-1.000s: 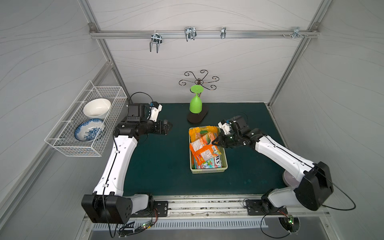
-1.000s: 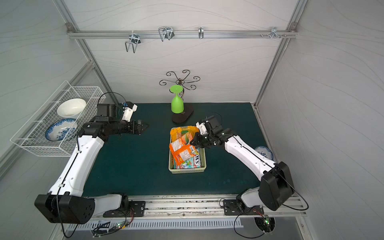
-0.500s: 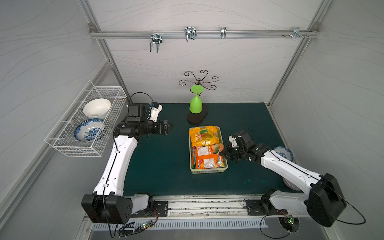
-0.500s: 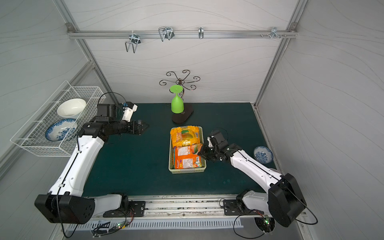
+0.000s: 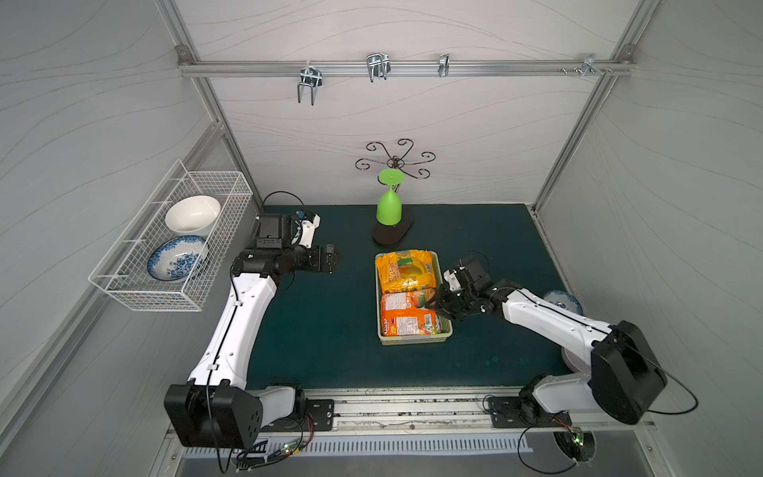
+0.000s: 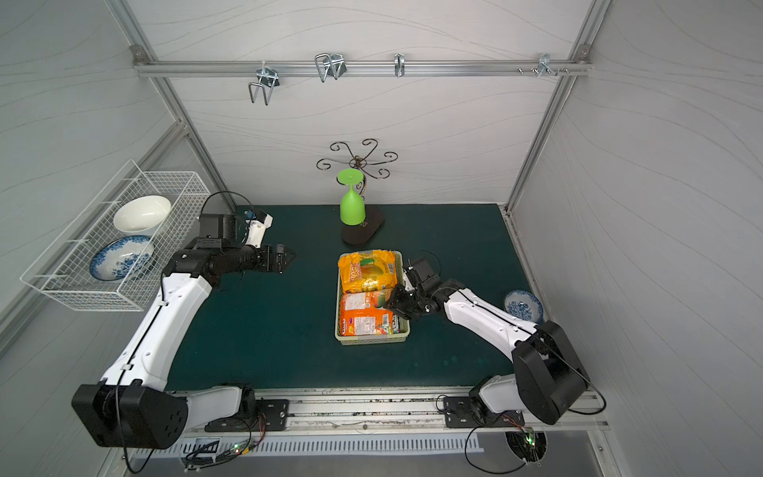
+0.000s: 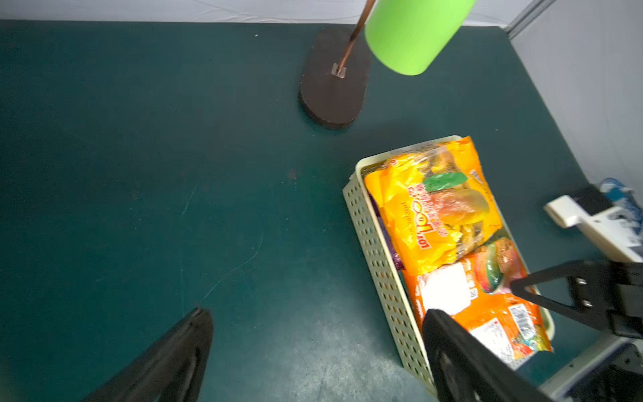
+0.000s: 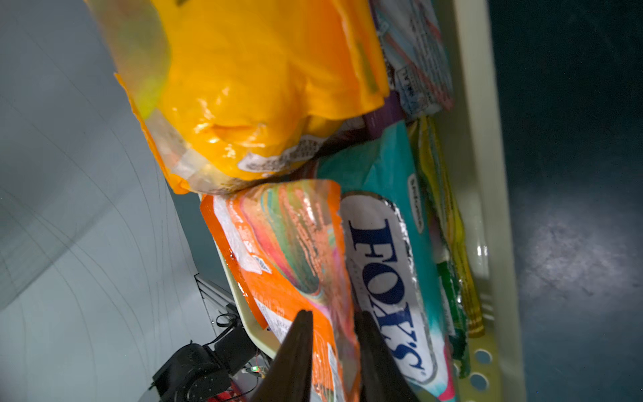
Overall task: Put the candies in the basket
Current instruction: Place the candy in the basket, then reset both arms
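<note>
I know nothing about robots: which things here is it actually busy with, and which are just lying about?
Part of the job:
- the candies, piled in the basket
- the basket

Just lying about:
- the wire rack with a white bowl and a blue bowl
- the green glass on its stand
- the blue dish on the mat
- the hooks overhead

Pale grey panel walls (image 5: 413,124), faint wavy lines, on three sides. Aluminium posts (image 5: 578,136) at the corners. Metal rail (image 5: 413,68) across the back wall, a few hooks (image 5: 376,68) hanging from it. Dark green mat (image 5: 330,330) covers the table; fine scratches (image 7: 236,268) show in the left wrist view. White wire rack (image 5: 233,206) on the left wall holds a white bowl (image 5: 192,214) and a blue-patterned bowl (image 5: 177,258). Dark curly-armed stand (image 5: 402,231) at the back, green cup (image 5: 388,208) hung upside down. Far right edge: probably a small blue dish (image 5: 563,299), partly hidden. Light even, soft glare on the mat.
</note>
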`<action>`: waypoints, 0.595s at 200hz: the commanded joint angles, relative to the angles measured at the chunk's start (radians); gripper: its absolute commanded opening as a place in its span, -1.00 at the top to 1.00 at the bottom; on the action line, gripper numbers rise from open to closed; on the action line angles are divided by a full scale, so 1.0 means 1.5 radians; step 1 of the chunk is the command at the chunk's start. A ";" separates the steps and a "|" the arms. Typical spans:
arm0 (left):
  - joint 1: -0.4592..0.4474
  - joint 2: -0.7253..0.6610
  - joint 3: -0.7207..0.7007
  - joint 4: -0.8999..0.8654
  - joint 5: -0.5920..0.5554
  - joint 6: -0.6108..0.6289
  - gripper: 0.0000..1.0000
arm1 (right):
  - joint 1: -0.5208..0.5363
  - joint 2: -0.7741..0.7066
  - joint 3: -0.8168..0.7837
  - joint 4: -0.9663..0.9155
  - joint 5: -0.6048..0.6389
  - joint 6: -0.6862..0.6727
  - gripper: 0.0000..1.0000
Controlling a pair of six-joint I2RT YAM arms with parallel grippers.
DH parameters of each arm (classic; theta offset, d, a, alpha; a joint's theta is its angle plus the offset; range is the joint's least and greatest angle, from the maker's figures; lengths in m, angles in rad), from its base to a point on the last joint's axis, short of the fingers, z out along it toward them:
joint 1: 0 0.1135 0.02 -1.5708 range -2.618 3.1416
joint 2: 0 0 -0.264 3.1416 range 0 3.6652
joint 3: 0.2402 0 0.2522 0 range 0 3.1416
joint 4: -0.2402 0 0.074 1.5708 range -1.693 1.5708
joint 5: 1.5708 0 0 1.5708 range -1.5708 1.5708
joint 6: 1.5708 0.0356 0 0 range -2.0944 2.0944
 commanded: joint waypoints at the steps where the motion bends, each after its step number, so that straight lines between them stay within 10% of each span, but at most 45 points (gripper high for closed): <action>1: 0.004 -0.015 -0.027 0.095 -0.096 -0.014 -0.97 | -0.013 -0.053 0.013 -0.047 0.037 -0.041 0.31; 119: 0.005 0.024 -0.322 0.528 -0.125 0.017 -0.97 | -0.156 -0.177 0.094 -0.189 0.279 -0.354 -0.68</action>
